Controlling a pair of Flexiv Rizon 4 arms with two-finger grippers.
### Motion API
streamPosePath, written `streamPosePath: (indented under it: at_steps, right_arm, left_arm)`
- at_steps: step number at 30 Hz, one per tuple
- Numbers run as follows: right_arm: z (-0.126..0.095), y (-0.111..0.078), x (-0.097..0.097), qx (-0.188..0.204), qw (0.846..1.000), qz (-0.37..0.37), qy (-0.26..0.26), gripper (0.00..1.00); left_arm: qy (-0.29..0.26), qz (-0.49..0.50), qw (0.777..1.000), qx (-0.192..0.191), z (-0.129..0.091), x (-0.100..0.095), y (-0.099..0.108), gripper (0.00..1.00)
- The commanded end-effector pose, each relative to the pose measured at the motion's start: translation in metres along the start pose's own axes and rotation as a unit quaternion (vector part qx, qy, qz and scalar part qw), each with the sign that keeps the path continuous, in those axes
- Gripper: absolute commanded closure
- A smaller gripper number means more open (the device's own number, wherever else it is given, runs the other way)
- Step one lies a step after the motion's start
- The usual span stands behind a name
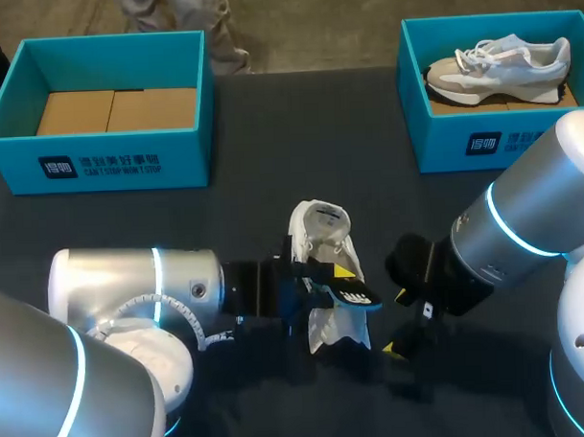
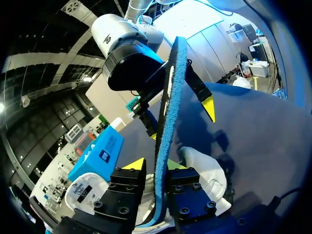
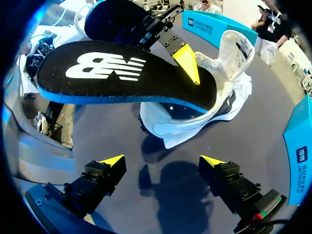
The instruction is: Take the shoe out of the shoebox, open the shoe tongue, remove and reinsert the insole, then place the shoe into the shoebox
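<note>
The left pincer grips the black, blue-soled foam insole just above the white mesh shoe on the dark table, where the wide-open, empty right pincer would best steady the shoe for toe-first reinsertion.

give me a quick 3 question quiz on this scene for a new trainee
1. True or false: the left end effector is shut on the insole.
2. Which blue box holds a shoe? A) the one on the left B) the right shoebox C) neither
3. Fill in: the right end effector is ____ (open or shut) above the table, close to the white shoe.
Key: 1 true; 2 B; 3 open.
</note>
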State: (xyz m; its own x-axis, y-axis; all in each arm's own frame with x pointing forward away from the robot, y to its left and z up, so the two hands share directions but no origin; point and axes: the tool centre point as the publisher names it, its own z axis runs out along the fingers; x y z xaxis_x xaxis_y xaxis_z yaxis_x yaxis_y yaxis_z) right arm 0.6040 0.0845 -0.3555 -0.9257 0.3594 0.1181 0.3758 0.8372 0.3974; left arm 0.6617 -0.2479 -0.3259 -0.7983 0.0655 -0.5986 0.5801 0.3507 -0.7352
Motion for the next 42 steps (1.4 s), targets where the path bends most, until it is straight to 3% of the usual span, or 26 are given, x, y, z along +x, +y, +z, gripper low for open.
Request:
streamPosePath:
  at_steps: [1, 3, 6, 22, 39, 40, 42]
  right_arm:
    - [0.000, -0.001, 0.001, -0.001, 1.000, 0.000, -0.001, 0.00]
    - [0.000, -0.001, 0.001, -0.001, 1.000, 0.000, -0.001, 0.00]
    - [0.000, -0.001, 0.001, -0.001, 1.000, 0.000, -0.001, 0.00]
    - [0.000, -0.001, 0.001, -0.001, 1.000, 0.000, -0.001, 0.00]
    - [0.000, -0.001, 0.001, -0.001, 1.000, 0.000, -0.001, 0.00]
    - [0.000, -0.001, 0.001, -0.001, 1.000, 0.000, -0.001, 0.00]
    - [0.000, -0.001, 0.001, -0.001, 1.000, 0.000, -0.001, 0.00]
  left_arm:
    - [-0.007, 0.004, 1.000, 0.005, 0.004, 0.003, 0.000, 0.77]
    - [-0.008, 0.008, 1.000, 0.008, 0.004, 0.003, 0.001, 0.80]
    - [-0.006, 0.012, 1.000, 0.015, 0.004, 0.003, 0.001, 1.00]
    - [-0.011, 0.035, 0.999, 0.039, 0.001, 0.001, 0.023, 1.00]
    - [-0.007, 0.018, 1.000, 0.015, 0.004, -0.001, 0.030, 1.00]
    - [-0.007, 0.017, 1.000, 0.016, 0.003, 0.000, 0.029, 0.97]
    - [-0.007, 0.017, 1.000, 0.017, 0.001, 0.001, 0.026, 0.78]
